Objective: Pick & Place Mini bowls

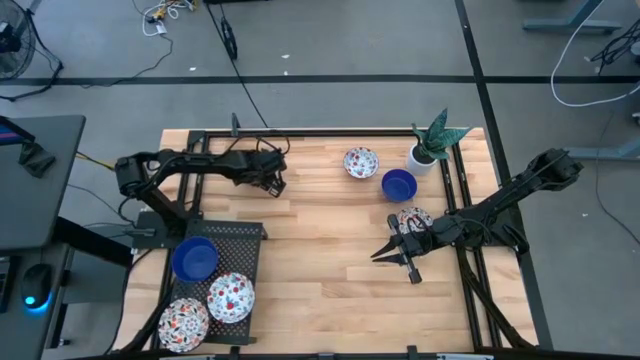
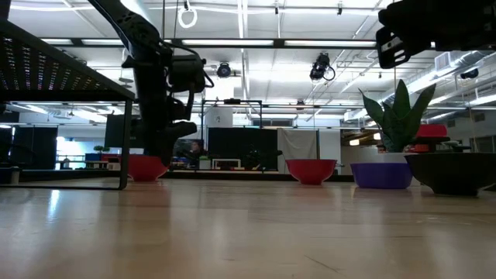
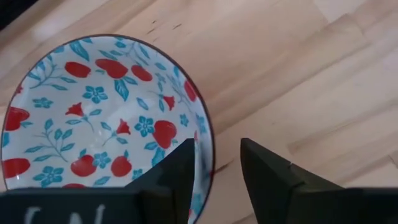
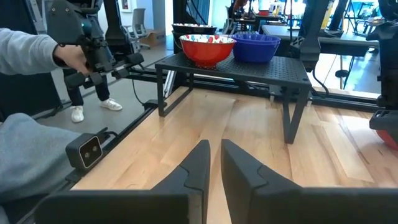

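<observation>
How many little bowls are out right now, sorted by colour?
Red-and-blue floral bowls: 5 (two on the black rack, three on the table, one of these under the left hand)
Solid blue bowls: 2 (one on the rack, one on the table)
Total: 7

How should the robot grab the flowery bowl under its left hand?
By the rim, from above. The floral bowl sits upright and open on the table, so its thin edge fits between the fingers. The left gripper already straddles that rim.
</observation>
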